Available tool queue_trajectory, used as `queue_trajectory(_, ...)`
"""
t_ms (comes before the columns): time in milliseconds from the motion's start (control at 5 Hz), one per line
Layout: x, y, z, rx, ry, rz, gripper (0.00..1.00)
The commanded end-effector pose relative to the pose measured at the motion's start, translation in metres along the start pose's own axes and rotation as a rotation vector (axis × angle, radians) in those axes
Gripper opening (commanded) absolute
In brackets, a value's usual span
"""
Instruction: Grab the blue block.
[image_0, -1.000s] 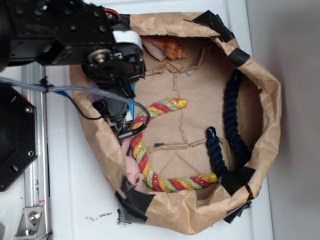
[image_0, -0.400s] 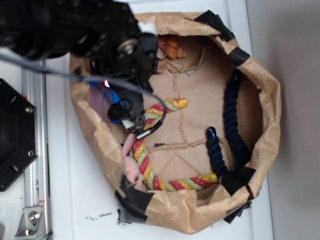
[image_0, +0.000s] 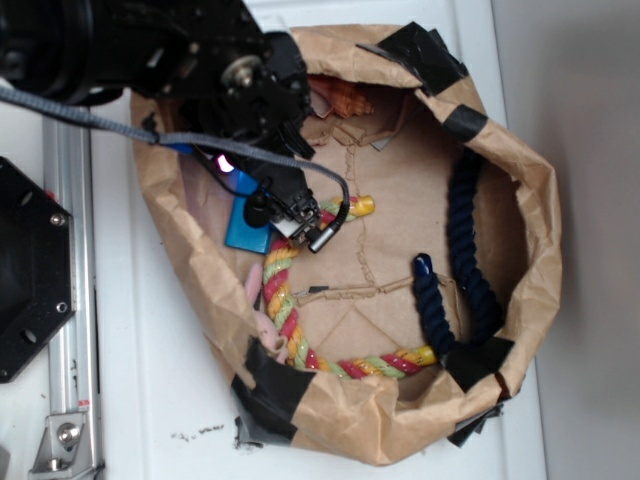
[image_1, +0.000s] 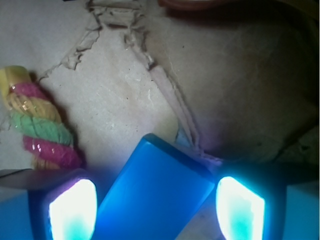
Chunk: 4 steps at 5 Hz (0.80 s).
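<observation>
The blue block (image_0: 247, 228) is a flat bright blue slab lying on the brown paper floor at the left side of the bag, partly under my arm. In the wrist view the blue block (image_1: 155, 195) lies tilted between my two glowing fingertips. The gripper (image_1: 156, 210) is open, with a narrow gap showing on each side of the block. From the exterior view the gripper (image_0: 262, 203) hangs low over the block's right end, and its fingertips are hidden by the wrist.
A crumpled brown paper bag (image_0: 540, 200) with black tape patches walls everything in. A pink, green and yellow rope (image_0: 285, 300) (image_1: 37, 127) curves right beside the block. A navy rope (image_0: 470, 250) lies at the right; a seashell (image_0: 345, 100) at the back.
My arm has moved slightly lower inside the bag. The blue block, mostly covered before, now shows beside the gripper.
</observation>
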<state>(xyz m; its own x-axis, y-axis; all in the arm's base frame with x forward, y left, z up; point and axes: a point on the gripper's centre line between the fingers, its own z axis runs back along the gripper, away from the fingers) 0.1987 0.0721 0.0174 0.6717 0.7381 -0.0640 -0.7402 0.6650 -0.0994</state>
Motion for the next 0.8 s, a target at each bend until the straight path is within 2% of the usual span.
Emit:
queue_trajectory(0, -0.009, -0.01, -0.02, 0.034, 0.008, 0.022, 1.0)
queue_trajectory(200, -0.01, -0.013, -0.025, 0.053, 0.011, 0.019, 1.0)
queue_trajectory(400, -0.009, -0.018, -0.028, 0.021, 0.036, 0.039, 1.0)
queue_trajectory(600, -0.01, -0.022, -0.029, -0.003, 0.088, 0.127, 1.0)
